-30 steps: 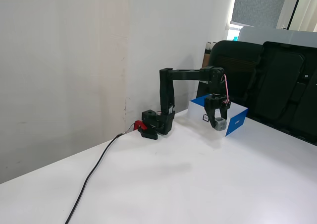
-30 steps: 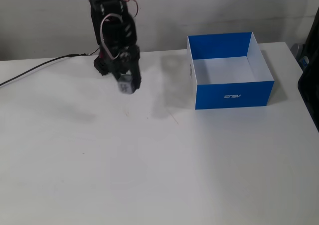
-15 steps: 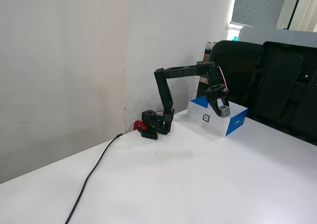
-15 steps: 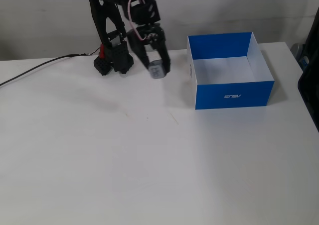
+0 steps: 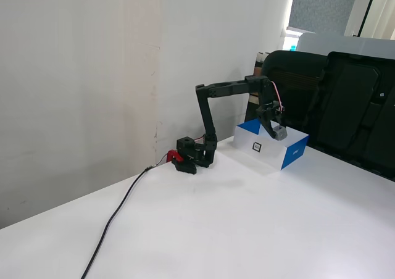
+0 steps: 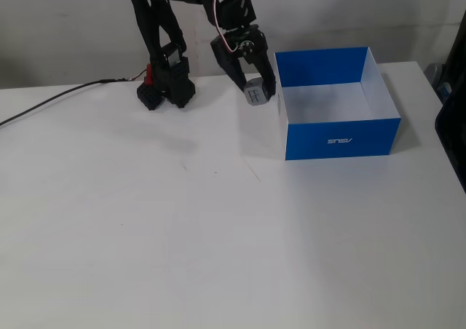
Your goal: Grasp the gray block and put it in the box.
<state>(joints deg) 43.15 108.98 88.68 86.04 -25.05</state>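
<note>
Table: bare white top [image 6: 218,242], filling the near part of both fixed views.
Cable: black lead [image 5: 114,220] running across the table to the arm's base [image 6: 164,92].
Gripper: [image 6: 256,96] clamped on the gray block [image 6: 254,94], raised off the table.
Block's place: just beside the box's left wall in a fixed view, seemingly not yet over the inside.
Box: blue end walls, white side walls and floor.
Wall: plain white [image 5: 80,75] behind the arm.
Room: dark chairs [image 5: 345,100] beyond the table edge.
</note>
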